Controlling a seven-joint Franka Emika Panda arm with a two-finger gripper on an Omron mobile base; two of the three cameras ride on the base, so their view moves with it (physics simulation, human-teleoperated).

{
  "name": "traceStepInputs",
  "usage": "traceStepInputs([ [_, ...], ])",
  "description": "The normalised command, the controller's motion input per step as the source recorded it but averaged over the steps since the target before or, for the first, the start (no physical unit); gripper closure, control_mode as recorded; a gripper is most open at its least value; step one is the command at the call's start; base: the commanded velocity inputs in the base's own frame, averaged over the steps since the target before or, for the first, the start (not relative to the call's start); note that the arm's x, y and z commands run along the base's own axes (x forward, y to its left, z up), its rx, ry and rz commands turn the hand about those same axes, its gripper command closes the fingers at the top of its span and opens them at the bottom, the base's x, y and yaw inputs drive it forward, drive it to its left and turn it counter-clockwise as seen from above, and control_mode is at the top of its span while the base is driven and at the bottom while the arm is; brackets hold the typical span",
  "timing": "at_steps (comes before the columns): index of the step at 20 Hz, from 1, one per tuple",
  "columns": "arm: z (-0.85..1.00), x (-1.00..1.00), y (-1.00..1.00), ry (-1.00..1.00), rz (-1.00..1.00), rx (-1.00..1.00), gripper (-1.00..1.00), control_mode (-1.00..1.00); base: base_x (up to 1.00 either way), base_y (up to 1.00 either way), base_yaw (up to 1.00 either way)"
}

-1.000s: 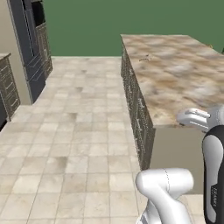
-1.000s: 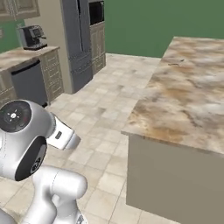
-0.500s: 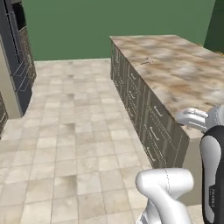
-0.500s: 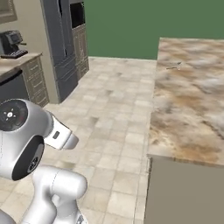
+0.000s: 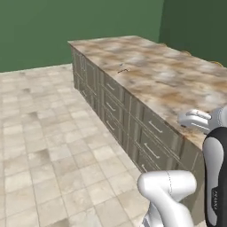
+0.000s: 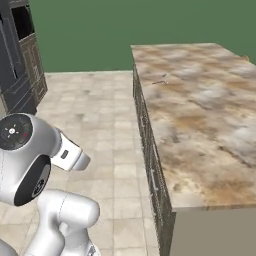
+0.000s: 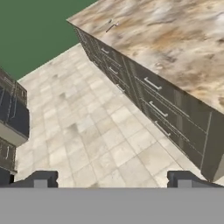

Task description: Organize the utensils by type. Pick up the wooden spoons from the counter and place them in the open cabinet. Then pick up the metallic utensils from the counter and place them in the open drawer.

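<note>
The tool (image 7: 112, 178) is spread wide and empty, above the floor. A thin grey metallic utensil (image 5: 123, 69) lies far off on the marbled table (image 5: 177, 84). It looks light, stiff and slippery; gripping across its handle seems best.

Counter (image 6: 200, 125): beige-brown marbled stone top, running from the near right to the far centre; tan fronts with small grey handles along its left face, plain grey-tan end panel nearest.
Metallic utensil (image 6: 160, 82): one thin grey piece lying flat on the far left part of the counter top, near its left edge; type cannot be told.
Floor (image 6: 100, 110): pale beige tiles, left of the counter.
Tall dark unit (image 6: 20, 60): far left.
Wall (image 6: 125, 25): green, behind.
</note>
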Motion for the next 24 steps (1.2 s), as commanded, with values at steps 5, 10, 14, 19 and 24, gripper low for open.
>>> traceStepInputs([
  [5,0.00,0.00,0.00,0.00,0.00,0.00,-1.00,1.00,0.81,0.66,-0.39],
  [10,0.00,0.00,0.00,0.00,0.00,0.00,-1.00,1.00,0.69,0.71,-0.41],
  [14,0.00,0.00,0.00,0.00,0.00,0.00,-1.00,1.00,0.64,0.70,-0.46],
  [19,0.00,0.00,0.00,0.00,0.00,0.00,-1.00,1.00,0.59,0.73,-0.45],
  [24,0.00,0.00,0.00,0.00,0.00,0.00,-1.00,1.00,0.23,0.96,-0.28],
])
